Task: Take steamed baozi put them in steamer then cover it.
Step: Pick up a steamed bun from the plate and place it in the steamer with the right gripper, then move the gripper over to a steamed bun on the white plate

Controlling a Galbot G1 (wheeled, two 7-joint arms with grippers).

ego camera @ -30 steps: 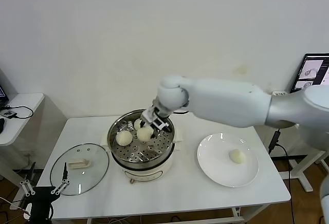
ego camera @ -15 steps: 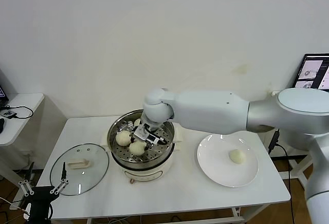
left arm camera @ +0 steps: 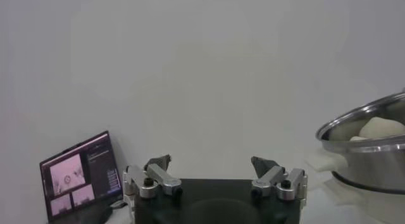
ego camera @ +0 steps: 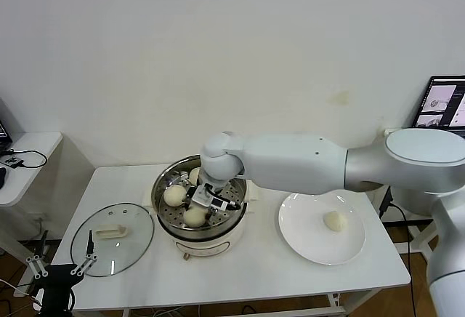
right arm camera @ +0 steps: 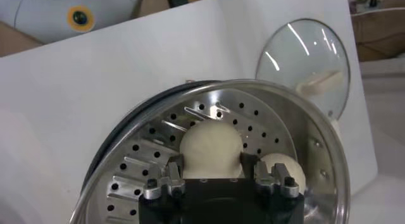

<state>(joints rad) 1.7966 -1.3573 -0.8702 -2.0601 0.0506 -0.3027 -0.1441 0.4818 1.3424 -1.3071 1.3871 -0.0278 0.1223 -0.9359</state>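
The baozi [ego camera: 195, 217] in front of my right gripper sits on the perforated tray at the near side of the steamer [ego camera: 234, 224], and the gripper [ego camera: 205, 202] is opening its fingers [right arm camera: 169, 171], holding nothing; the right wrist view shows the dough in front of the gap between them. Two more buns lie in the pot: one [ego camera: 174, 195] toward the left wall, apart from this one, and another [ego camera: 193, 174] farther back, partly hidden by my wrist. The steamer stands in the middle of the bench [ego camera: 254, 273], a little nearer the far edge than the near one. A fourth bun [ego camera: 334, 220] rests alone on the white plate [ego camera: 305, 241] toward the right edge. The glass cover [ego camera: 112, 238] lies flat near the front-left corner, handle [ego camera: 110, 232] upward, right beside the pot. My left gripper [ego camera: 62, 267] hangs just off that front-left corner, higher than the bench top, its fingers [left arm camera: 155, 174] spread wide and holding nothing.
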